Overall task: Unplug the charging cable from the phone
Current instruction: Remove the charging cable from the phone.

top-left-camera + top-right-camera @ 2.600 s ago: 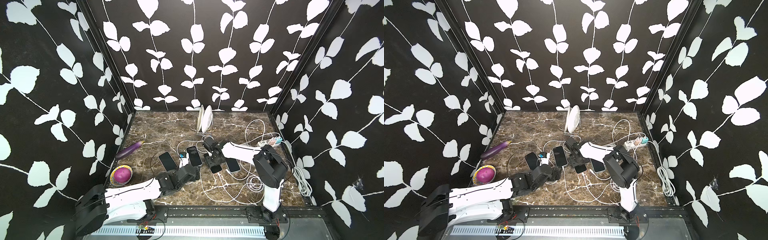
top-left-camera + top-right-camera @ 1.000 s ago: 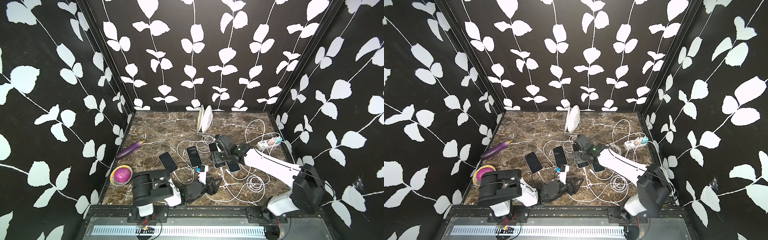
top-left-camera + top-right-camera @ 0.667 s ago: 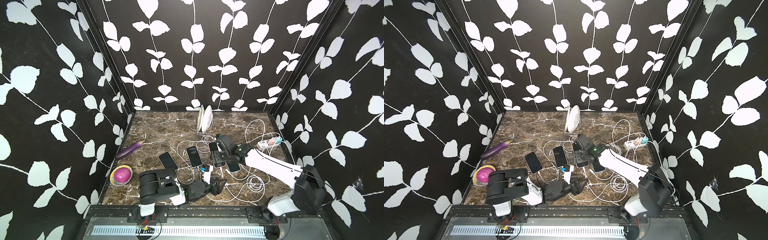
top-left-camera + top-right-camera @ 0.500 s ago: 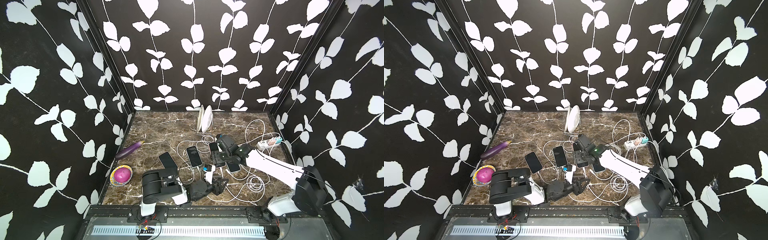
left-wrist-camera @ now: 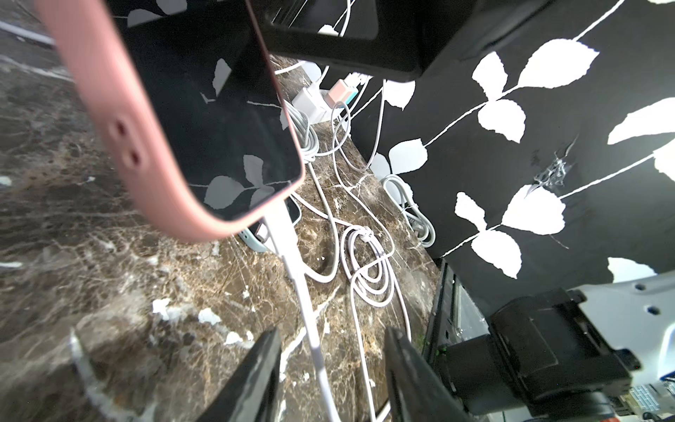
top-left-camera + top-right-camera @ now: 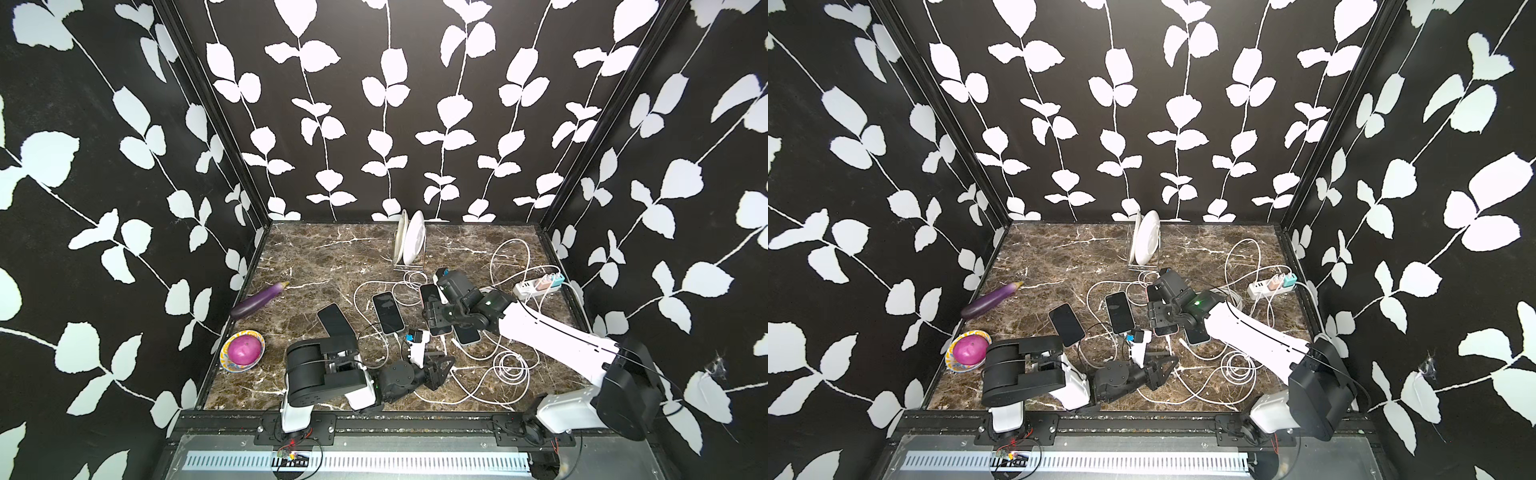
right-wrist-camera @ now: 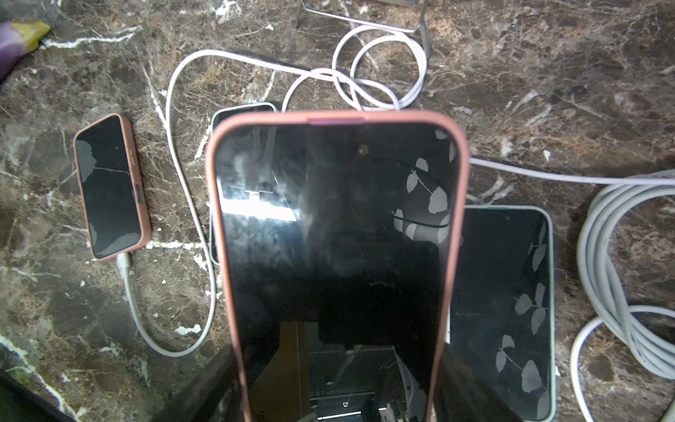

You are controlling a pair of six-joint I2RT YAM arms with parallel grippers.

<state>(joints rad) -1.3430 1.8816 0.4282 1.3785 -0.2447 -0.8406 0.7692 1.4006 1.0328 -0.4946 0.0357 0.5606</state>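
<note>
The unplugging is not done: the cable (image 5: 292, 255) is still seated in the bottom end of the phone (image 5: 204, 120). My right gripper (image 7: 336, 383) clasps that phone by its sides, lifted off the marble table (image 6: 316, 257), around the middle and nearer the right edge. My left gripper (image 5: 332, 336) has its fingers (image 5: 255, 365) apart astride the cable, not touching it. I must yet pinch and pull. The case (image 5: 109, 128) is matte pink, rubbery and round-cornered, the glass glossy black, the cable white, smooth and limp.

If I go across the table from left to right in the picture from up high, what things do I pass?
In a top view: eggplant → dark phone → light-cased phone → pink phone → power strip.
</note>
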